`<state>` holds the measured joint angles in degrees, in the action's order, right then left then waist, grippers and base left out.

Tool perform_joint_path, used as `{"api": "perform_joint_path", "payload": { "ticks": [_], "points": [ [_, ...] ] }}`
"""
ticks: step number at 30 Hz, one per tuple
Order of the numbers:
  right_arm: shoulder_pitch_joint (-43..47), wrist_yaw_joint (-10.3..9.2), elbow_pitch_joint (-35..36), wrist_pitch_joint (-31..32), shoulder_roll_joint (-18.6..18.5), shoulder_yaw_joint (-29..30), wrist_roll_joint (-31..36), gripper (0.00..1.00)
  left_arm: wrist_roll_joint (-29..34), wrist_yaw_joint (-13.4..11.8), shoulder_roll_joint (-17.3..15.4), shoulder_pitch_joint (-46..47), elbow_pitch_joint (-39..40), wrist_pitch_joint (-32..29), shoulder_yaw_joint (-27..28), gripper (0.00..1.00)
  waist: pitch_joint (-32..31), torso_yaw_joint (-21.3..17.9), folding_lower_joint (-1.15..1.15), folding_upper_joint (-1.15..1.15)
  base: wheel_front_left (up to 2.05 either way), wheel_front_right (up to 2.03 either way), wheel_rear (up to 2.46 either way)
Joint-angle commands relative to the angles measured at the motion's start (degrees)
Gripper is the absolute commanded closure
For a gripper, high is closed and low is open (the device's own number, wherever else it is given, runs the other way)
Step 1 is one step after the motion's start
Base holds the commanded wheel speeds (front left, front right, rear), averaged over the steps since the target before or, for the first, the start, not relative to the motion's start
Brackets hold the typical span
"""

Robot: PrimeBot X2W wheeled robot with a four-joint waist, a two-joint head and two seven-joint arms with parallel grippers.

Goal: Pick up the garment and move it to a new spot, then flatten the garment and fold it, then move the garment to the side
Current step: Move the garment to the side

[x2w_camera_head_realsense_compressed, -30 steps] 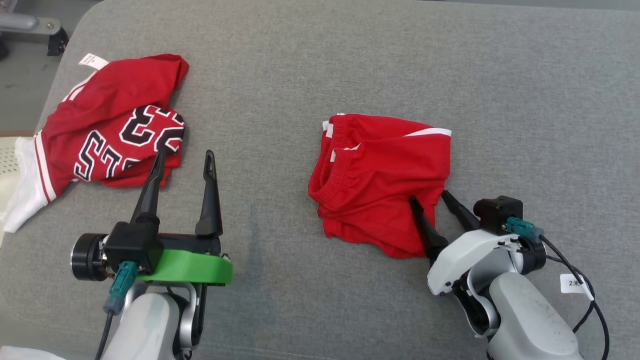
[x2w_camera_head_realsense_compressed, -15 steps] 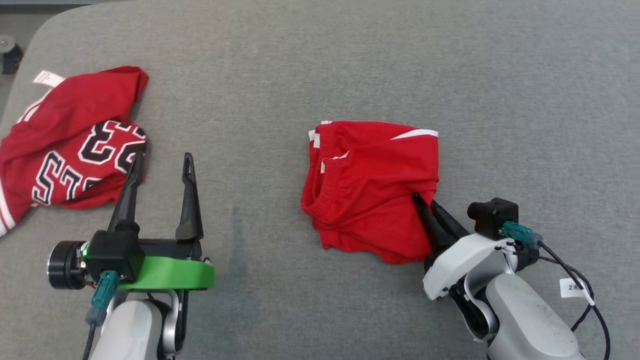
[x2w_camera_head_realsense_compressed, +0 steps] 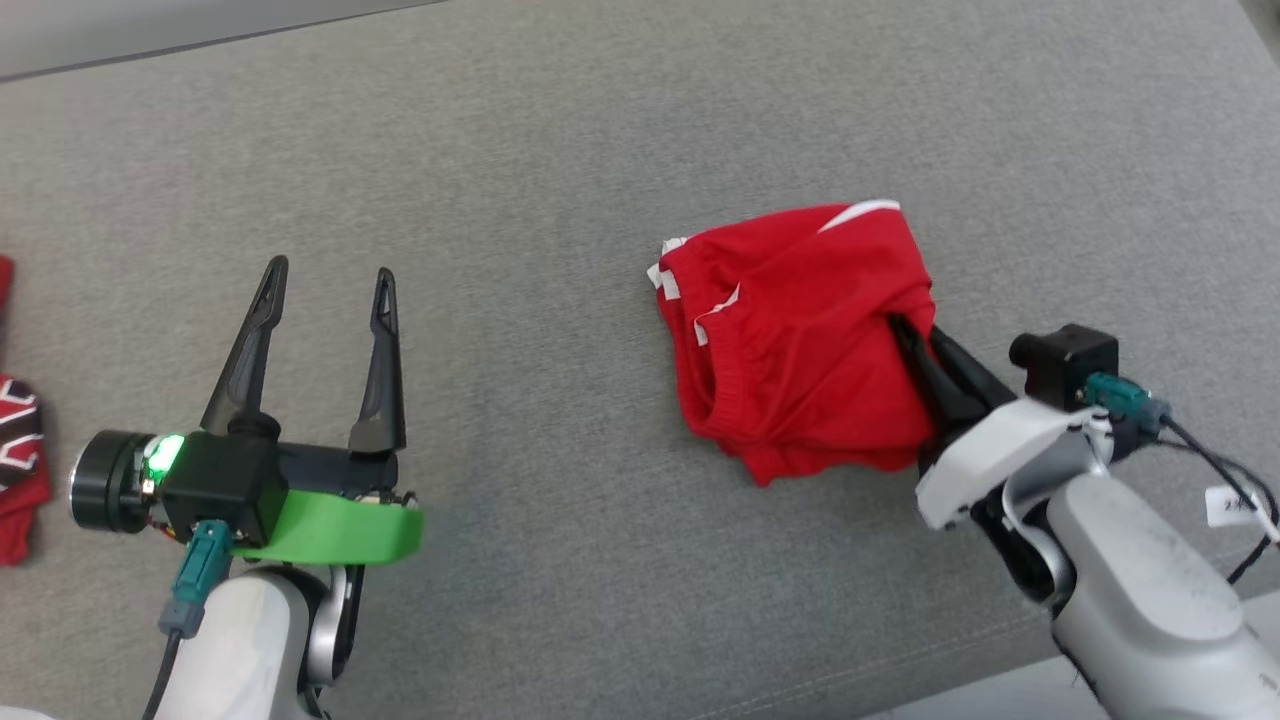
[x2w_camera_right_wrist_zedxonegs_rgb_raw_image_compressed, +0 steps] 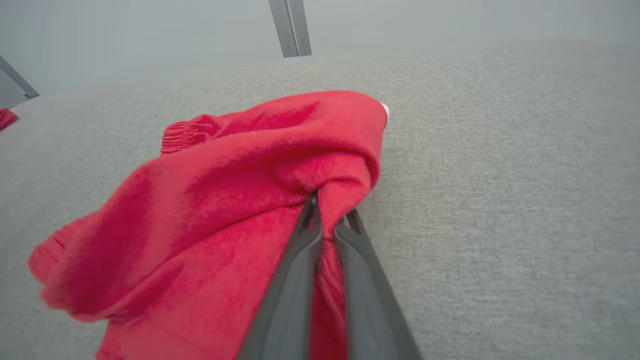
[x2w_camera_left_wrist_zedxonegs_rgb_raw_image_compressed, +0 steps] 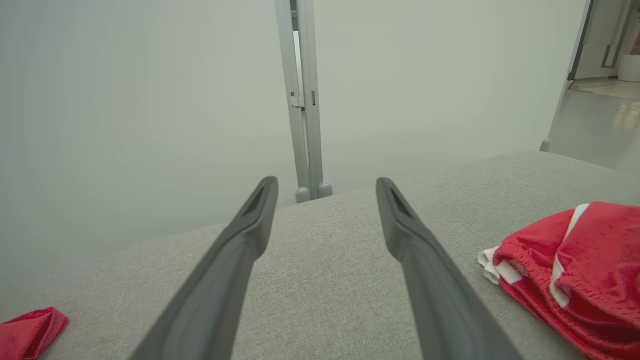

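Garment first: crumpled red mesh shorts [x2w_camera_head_realsense_compressed: 800,340] w/ white side stripes and an elastic waistband lie bunched on the grey woven-fabric surface [x2w_camera_head_realsense_compressed: 560,180], approx 2 o'clock from the centre of my head view. My right gripper [x2w_camera_head_realsense_compressed: 915,330] comes in from 4 o'clock. Its two dark fingers are pinched together on a fold at the 3 o'clock edge of the shorts. In the right wrist view, the right gripper [x2w_camera_right_wrist_zedxonegs_rgb_raw_image_compressed: 332,210] has red cloth squeezed btwn the fingers and puckered around the tips. Part of the bundle looks raised off the surface there, but I can't be sure how much.

My left gripper [x2w_camera_head_realsense_compressed: 330,268] sits at 8 o'clock, fingers spread wide w/ nothing btwn them, well apart from the shorts. The left wrist view has the left gripper [x2w_camera_left_wrist_zedxonegs_rgb_raw_image_compressed: 326,181] above bare grey fabric, w/ the shorts [x2w_camera_left_wrist_zedxonegs_rgb_raw_image_compressed: 565,270] off at 4 o'clock. At 9 o'clock in the head view, cut by the frame edge, lies a red jersey [x2w_camera_head_realsense_compressed: 18,470] w/ black-and-white lettering.
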<state>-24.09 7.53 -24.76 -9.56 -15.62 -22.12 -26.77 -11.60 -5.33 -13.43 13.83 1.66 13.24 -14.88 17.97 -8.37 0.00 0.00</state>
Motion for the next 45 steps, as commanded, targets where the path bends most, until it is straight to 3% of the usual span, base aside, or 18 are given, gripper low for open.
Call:
{"api": "perform_joint_path", "payload": {
  "ticks": [1,10,18,23,24,25,26,33,39,45],
  "points": [
    [-2.89,-0.08,-0.05,-0.03,-1.04,-0.52,-0.36,1.0,0.41,0.37,-0.61,1.54,0.62,-0.33,-0.28,0.0,4.59,-5.19,0.0,0.0,0.0,0.0,0.0],
    [-20.18,-0.08,-5.08,-0.13,-10.5,-2.93,-1.0,1.0,2.63,1.43,-1.6,7.81,4.33,-2.39,-2.13,0.0,13.9,-4.58,0.0,0.0,0.0,0.0,0.0],
    [-29.29,-0.09,-14.66,-1.02,-19.37,1.01,-1.55,1.0,3.8,2.89,-0.89,13.56,5.9,-2.76,-4.43,0.0,20.81,-1.75,0.0,0.0,0.0,0.0,0.0],
    [-31.93,-0.08,-20.47,-2.27,-22.17,4.52,-0.28,1.0,4.08,3.26,-0.73,15.88,6.15,-2.47,-4.87,0.0,22.71,-0.88,0.0,0.0,0.0,0.0,0.0],
    [-32.36,-0.08,-21.69,-2.37,-22.25,5.06,0.28,0.82,4.02,3.31,-0.82,16.18,6.13,-2.44,-4.88,0.0,22.85,-0.83,0.0,0.0,0.0,0.0,0.0],
    [-32.91,-0.09,-22.91,-2.89,-22.19,5.96,0.55,0.51,4.0,3.31,-0.9,16.37,6.05,-2.33,-4.89,0.0,22.92,-0.82,0.0,0.0,0.0,0.0,0.0],
    [-33.29,-0.09,-23.82,-3.15,-22.09,6.68,0.98,0.0,3.98,3.26,-0.95,16.44,5.93,-2.21,-4.88,0.0,22.88,-0.84,0.0,0.0,0.0,0.0,0.0],
    [-30.37,-0.08,-27.79,-5.62,-18.42,15.71,4.34,0.0,3.24,2.56,-0.66,15.09,3.72,-1.43,-4.95,0.0,19.62,-1.1,0.0,0.0,0.0,0.0,0.0],
    [-17.75,-0.08,-15.27,-5.63,-11.78,26.9,7.37,0.0,2.18,1.08,-0.62,11.18,1.11,-0.39,-4.12,0.0,13.25,-1.81,0.0,0.0,0.0,0.0,0.0],
    [-1.84,-0.08,0.39,-5.63,-2.74,32.27,11.41,0.0,0.13,-0.77,-0.65,5.63,-0.79,-0.2,-2.61,0.0,6.18,-1.61,0.0,0.0,0.0,0.0,0.0]
  ]
}}
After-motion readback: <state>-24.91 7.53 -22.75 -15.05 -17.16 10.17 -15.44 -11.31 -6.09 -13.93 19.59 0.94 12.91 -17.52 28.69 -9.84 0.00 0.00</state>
